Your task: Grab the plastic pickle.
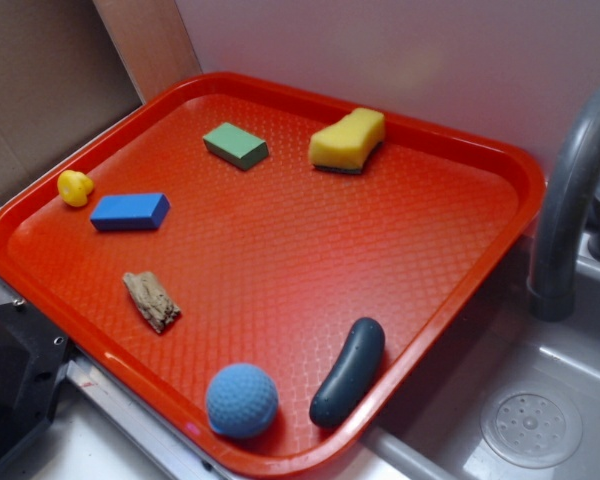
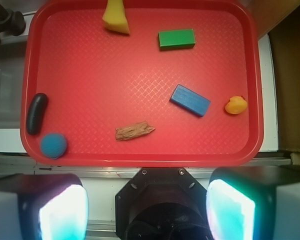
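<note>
The plastic pickle (image 1: 348, 372) is a smooth, dark green-grey, slightly curved piece lying near the front right corner of the red tray (image 1: 280, 240). In the wrist view the plastic pickle (image 2: 36, 113) lies at the tray's (image 2: 115, 75) left edge, just above the blue ball (image 2: 53, 145). My gripper (image 2: 147, 210) hangs high above the tray's near edge, well away from the pickle. Its two fingers (image 2: 62, 212) stand wide apart with nothing between them. The gripper does not show in the exterior view.
On the tray lie a dimpled blue ball (image 1: 242, 400), wood piece (image 1: 152, 300), blue block (image 1: 130, 211), yellow duck (image 1: 75, 187), green block (image 1: 235, 145) and yellow sponge (image 1: 347, 140). A grey faucet (image 1: 565, 200) and sink (image 1: 530, 425) stand to the right.
</note>
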Controlling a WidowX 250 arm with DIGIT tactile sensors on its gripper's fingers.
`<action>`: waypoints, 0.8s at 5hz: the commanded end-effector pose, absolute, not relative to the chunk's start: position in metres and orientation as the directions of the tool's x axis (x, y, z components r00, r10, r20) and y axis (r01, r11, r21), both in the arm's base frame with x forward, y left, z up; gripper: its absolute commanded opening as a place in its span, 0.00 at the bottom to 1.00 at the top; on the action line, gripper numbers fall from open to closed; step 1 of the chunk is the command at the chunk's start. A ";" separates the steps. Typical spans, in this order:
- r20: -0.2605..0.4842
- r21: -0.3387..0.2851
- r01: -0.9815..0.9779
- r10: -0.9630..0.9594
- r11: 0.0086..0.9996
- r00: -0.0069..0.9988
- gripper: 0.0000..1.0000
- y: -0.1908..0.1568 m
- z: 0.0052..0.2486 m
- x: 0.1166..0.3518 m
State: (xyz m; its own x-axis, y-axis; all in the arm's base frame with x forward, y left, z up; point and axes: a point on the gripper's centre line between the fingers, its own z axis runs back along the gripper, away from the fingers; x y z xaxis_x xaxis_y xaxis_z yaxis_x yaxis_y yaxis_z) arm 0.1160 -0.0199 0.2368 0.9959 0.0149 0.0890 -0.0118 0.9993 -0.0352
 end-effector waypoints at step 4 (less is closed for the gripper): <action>0.195 -0.355 0.214 -0.152 0.910 0.969 1.00 -0.158 0.130 0.153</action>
